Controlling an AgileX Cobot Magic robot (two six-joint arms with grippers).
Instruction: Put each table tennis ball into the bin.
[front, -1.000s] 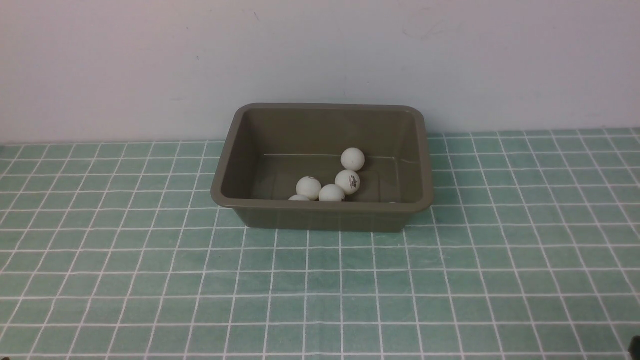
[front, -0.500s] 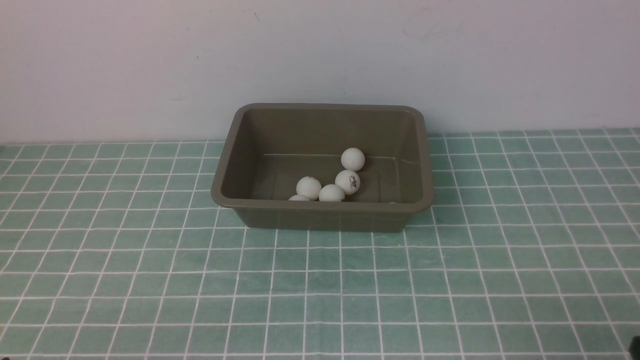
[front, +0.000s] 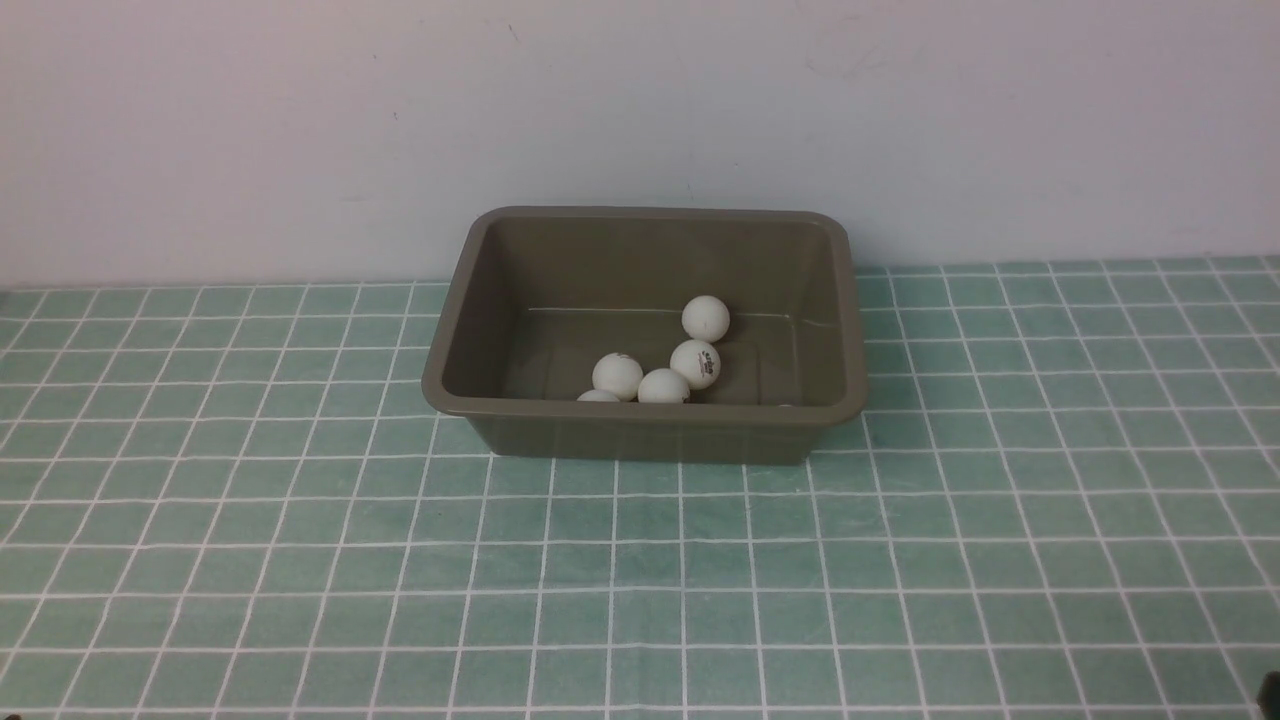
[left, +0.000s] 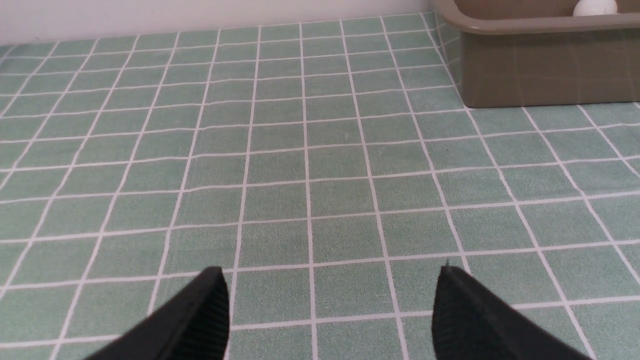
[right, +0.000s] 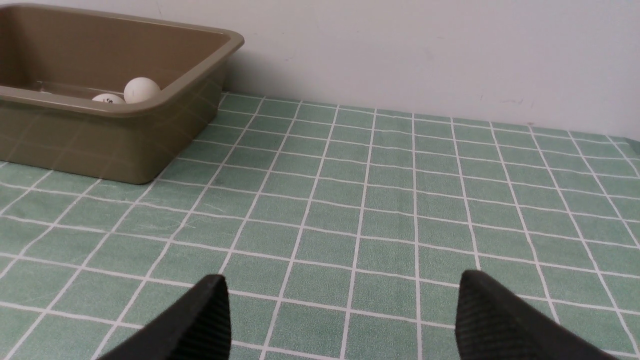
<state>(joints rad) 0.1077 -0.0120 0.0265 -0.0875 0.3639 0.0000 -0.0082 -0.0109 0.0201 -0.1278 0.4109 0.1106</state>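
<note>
**All balls look binned; both grippers stand wide and empty**

The task appears to be at its close. In the front view the bin (front: 640, 335) sits against the wall on the green checked tablecloth (front: 300, 560), and the table tennis balls (front: 695, 363) lie inside it: four show plainly, spread from near its back wall to its middle, a fifth peeks over the rim at their left, and a white sliver near the front right corner may be a sixth, though it is too small to be sure of. No ball shows on the cloth in any view.

The left gripper (left: 330, 310) has its jaws spread wide with nothing between them, only bare cloth. The bin lies well ahead of its jaws and off toward the right-hand finger's side, with one ball just visible over the rim. The right gripper (right: 340, 320) is likewise wide apart and empty; the bin lies well ahead of it and off beyond its left-hand finger, two balls showing above the rim.

Both arms seem drawn back low over the near part of the table, wrists tilted so the fingers point forward and slightly down at the cloth. Neither arm reaches into the front view, save perhaps a dark scrap at its lower right corner.

If the count of six holds, the next move calls for nothing beyond holding this parked pose. If a ball is hidden somewhere, it must first be found.
</note>
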